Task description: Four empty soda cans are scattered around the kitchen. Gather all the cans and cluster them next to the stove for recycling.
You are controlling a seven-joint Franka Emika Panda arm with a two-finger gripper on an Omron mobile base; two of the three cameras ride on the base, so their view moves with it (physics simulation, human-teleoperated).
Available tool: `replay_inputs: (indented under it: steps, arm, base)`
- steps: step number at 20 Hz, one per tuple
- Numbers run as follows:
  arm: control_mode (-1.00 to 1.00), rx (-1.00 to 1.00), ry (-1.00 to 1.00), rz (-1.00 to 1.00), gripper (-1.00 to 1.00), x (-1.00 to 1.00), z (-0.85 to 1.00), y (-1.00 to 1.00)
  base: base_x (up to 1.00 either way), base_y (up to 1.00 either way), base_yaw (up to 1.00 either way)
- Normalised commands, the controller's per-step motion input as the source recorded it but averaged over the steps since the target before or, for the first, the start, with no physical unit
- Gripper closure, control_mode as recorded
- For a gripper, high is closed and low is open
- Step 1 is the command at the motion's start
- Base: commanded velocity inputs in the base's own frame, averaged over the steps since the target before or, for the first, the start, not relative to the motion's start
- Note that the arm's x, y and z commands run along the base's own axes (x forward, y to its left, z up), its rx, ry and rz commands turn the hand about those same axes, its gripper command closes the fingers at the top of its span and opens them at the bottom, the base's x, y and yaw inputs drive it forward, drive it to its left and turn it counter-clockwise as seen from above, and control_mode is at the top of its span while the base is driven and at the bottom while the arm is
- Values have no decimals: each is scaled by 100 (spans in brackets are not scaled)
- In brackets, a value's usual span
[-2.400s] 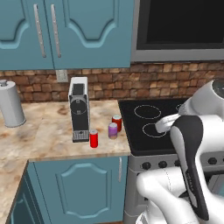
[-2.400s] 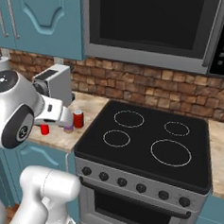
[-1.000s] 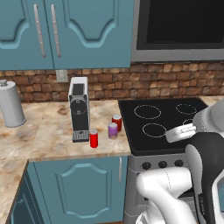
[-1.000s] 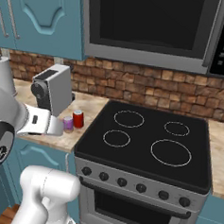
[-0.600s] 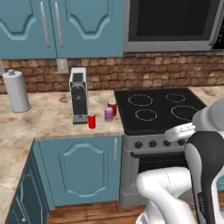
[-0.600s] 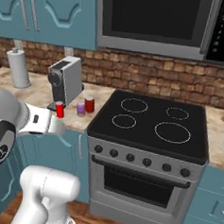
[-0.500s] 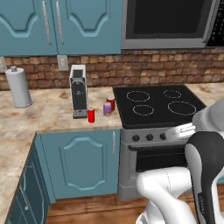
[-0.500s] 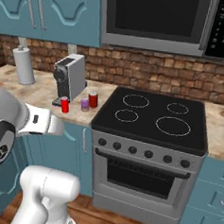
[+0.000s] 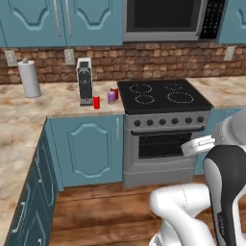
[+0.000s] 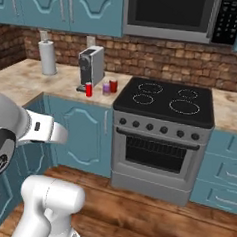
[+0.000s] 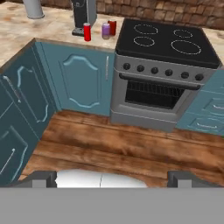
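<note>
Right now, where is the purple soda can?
The purple soda can stands on the counter left of the stove, between two red cans, near the coffee machine.

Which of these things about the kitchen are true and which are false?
1. Three small cans stand on the counter left of the steel stove. True: a red can, a purple can and a darker red can.
2. The tall white paper-towel roll sits on the cooktop. False: it stands on the counter, far left.
3. The fingers hold a can. False: they are open and empty.
4. The oven door is shut. True.
</note>
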Motion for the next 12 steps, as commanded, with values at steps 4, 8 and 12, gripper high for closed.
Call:
replay_inputs:
  steps: [4,8,12]
  arm:
    - [100,0,0,0,-100,0,0,0]
    - [100,0,0,0,-100,0,0,0]
    - [100,0,0,0,-100,0,0,0]
  base:
    - [-100,22,0]
    - [-100,16,0]
    - [-93,11,-2]
